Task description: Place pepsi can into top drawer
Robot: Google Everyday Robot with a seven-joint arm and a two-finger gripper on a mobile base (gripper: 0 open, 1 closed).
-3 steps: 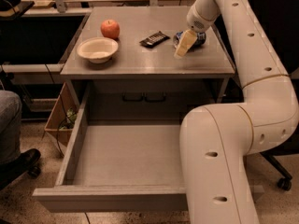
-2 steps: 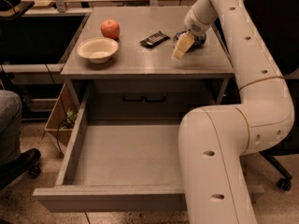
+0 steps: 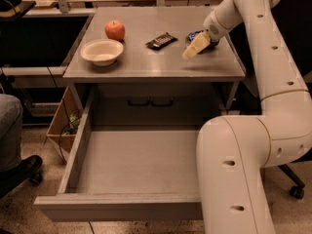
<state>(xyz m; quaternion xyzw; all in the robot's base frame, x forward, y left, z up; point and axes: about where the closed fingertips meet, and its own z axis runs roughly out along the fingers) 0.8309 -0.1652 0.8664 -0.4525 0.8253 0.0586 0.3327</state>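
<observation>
The pepsi can (image 3: 195,34) lies on the table top at the back right. Only a bit of its blue side shows behind my wrist. My gripper (image 3: 194,48) reaches down from the right arm just in front of the can, close to the table top (image 3: 146,62). The top drawer (image 3: 122,207) is pulled fully out towards the front, below the table, and nothing lies in it.
A red apple (image 3: 115,30), a white bowl (image 3: 102,51) and a dark snack bar wrapper (image 3: 161,41) sit on the table top. A grey front with two dark handles (image 3: 151,102) is behind the drawer. A cardboard box (image 3: 61,126) and a person's leg (image 3: 9,130) are at the left. My arm's base (image 3: 234,179) stands by the drawer's right side.
The gripper has shifted only slightly near the can. The can has also shifted slightly to the right. Nothing else has moved.
</observation>
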